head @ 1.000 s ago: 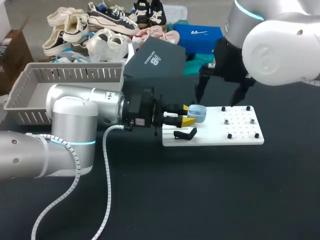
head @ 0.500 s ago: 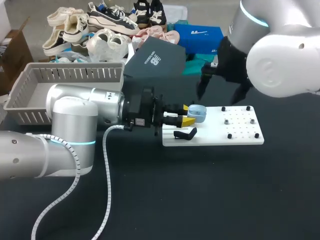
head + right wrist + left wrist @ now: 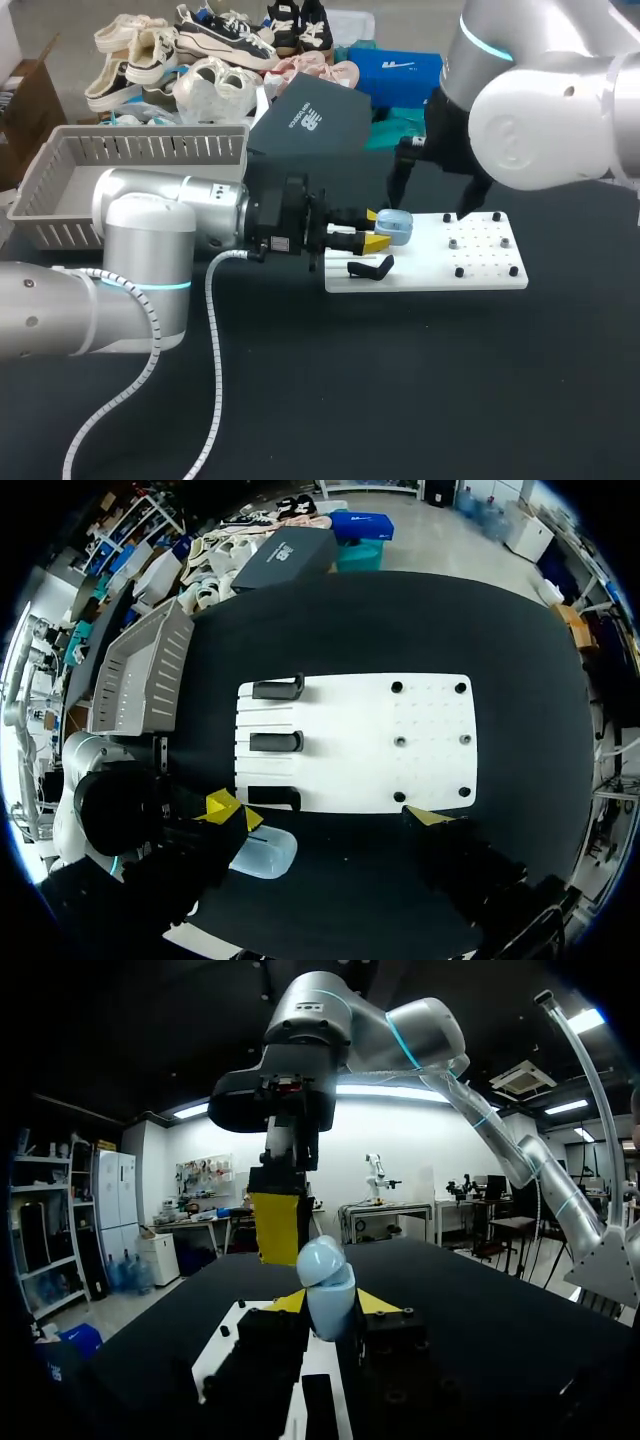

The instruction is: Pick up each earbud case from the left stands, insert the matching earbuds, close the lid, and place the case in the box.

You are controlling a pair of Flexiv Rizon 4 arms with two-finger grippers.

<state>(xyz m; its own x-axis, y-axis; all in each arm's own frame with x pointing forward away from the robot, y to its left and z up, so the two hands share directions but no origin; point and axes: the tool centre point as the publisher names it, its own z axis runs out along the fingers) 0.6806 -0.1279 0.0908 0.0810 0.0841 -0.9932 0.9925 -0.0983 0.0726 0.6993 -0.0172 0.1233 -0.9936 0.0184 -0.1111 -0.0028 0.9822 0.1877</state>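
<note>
A light blue earbud case [image 3: 396,225] is held open, just above the far left corner of the white board [image 3: 430,270]. My left gripper [image 3: 375,231] is shut on it. In the left wrist view the case [image 3: 326,1285] stands upright between the yellow tips. My right gripper [image 3: 428,205] hangs open above the board, a little beyond the case, with nothing in it. In the right wrist view its wide-spread tips [image 3: 325,815] frame the board [image 3: 350,710], three black stands [image 3: 275,742] and the case [image 3: 262,856].
A grey slatted basket [image 3: 60,190] sits at the far left, behind my left arm. One black stand [image 3: 370,268] shows on the board's near left. Several small black pegs [image 3: 480,243] dot the board's right half. A dark shoebox [image 3: 315,120] lies behind.
My right arm has swung slightly, ending with its gripper a little further left above the board. The left arm and the case have not moved.
</note>
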